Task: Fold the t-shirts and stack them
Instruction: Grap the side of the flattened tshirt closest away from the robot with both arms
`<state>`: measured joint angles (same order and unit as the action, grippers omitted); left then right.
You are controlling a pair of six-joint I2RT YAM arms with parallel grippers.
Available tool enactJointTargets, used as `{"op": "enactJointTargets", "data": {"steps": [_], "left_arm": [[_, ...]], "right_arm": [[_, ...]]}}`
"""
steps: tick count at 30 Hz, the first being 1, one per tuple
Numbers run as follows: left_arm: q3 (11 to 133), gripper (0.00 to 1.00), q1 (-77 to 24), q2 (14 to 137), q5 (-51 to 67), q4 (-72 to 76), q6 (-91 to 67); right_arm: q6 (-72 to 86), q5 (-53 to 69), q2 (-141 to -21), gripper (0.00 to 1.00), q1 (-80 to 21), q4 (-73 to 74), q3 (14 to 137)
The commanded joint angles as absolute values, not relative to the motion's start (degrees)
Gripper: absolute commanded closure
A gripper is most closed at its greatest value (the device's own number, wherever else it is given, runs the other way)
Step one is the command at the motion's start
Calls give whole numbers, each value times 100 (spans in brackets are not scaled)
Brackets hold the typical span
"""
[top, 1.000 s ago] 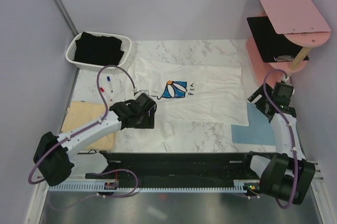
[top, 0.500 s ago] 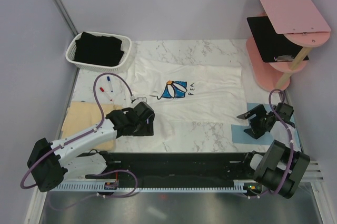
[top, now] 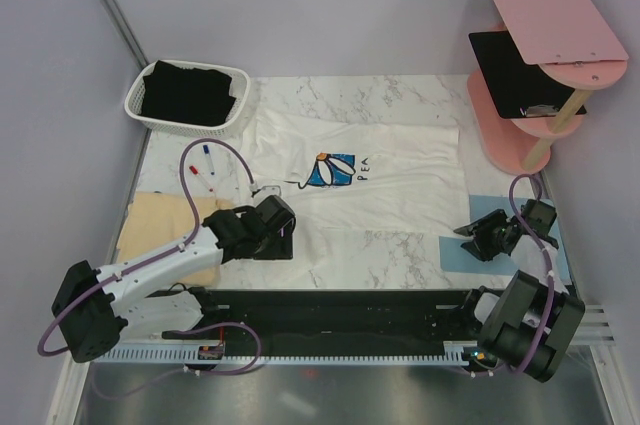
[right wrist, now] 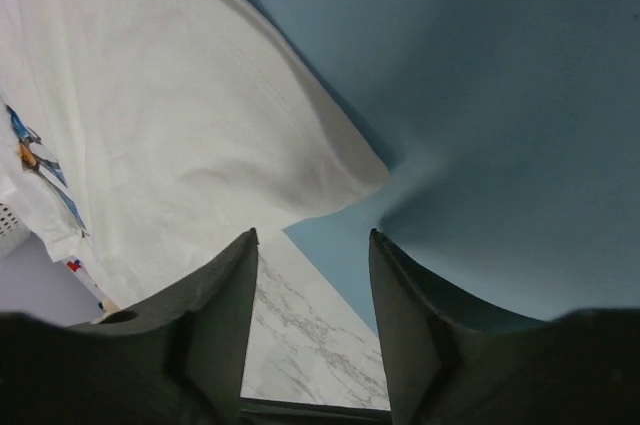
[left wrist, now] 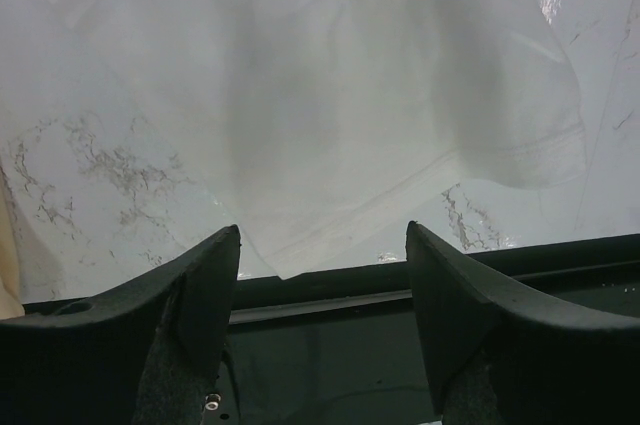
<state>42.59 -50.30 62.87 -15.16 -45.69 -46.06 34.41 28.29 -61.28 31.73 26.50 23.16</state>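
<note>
White tee (top: pixel 400 180), daisy print (top: pixel 330 170) upward, lies spread flat across the middle of the table (top: pixel 380 95), its near side edge towards the arms. Black tee (top: pixel 190 93) sits bunched in a white basket (top: pixel 135 105) at the far left corner. The yellow tee (top: pixel 150 215) lies flat at the left edge, with the left arm (top: pixel 160 260) crossing over it. Left gripper (left wrist: pixel 322 235) is low at the white tee's near sleeve, jaws wide apart and holding nothing; in the wrist view the sleeve's edge reaches just to the gap between the fingertips. Right gripper (right wrist: pixel 313 235) is low at the white tee's near right corner, where the cloth overlaps a blue mat (right wrist: pixel 480 75) at the table's right edge. Its jaws stand partly open with nothing between them, the tee's corner just beyond the fingertips. A pink shelf (top: pixel 545 15) at the far right corner carries a black clipboard (top: pixel 505 70). Two markers (top: pixel 205 160) lie near the left edge, beyond the yellow tee.
</note>
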Motion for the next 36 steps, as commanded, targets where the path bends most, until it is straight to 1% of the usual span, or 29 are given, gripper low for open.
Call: {"op": "enactJointTargets", "data": {"steps": [1,3,4,5,6,7,12,21,24,26,33,36], "left_arm": [[4280,27,-5133,6415,-1767,-4456,-4834],[4315,27,-5211,6643,-1767,-4447,-4834],[4333,27,-5255,6714,-1775,-4421,-4843],[4359,27,-5317,6793,-1784,-4412,-4843],[4403,27,-5378,6959,-1802,-4421,-4886],[4429,27,-5501,7039,-1845,-4421,-4922],[4517,27,-5844,7356,-1969,-4412,-5298],[4421,28,-6240,7461,-2144,-4254,-5906],[4473,28,-6406,7891,-2249,-4114,-5898],[4614,29,-6530,8164,-2337,-4113,-5897],[5703,30,-7444,9428,-2865,-4227,-6012],[6081,30,-7707,9711,-3014,-4429,-6152]], "right_arm": [[3559,2566,-6458,56,3190,2259,2373],[3577,2566,-6617,63,3190,2084,2408],[3568,2566,-6740,76,3199,2022,2408],[3560,2593,-6811,87,3199,1917,2426],[3586,2601,-6864,95,3199,1846,2417],[3577,2602,-6951,100,3199,1802,2417],[3533,2610,-7014,100,3199,1687,2496],[3577,2935,-6619,100,3199,1749,2689],[3525,2962,-6504,100,3199,1802,2742],[3490,3015,-6521,100,3199,1828,2769],[3358,3111,-6732,100,3199,1775,2769],[3340,3138,-6776,100,3199,1732,2751]]}}
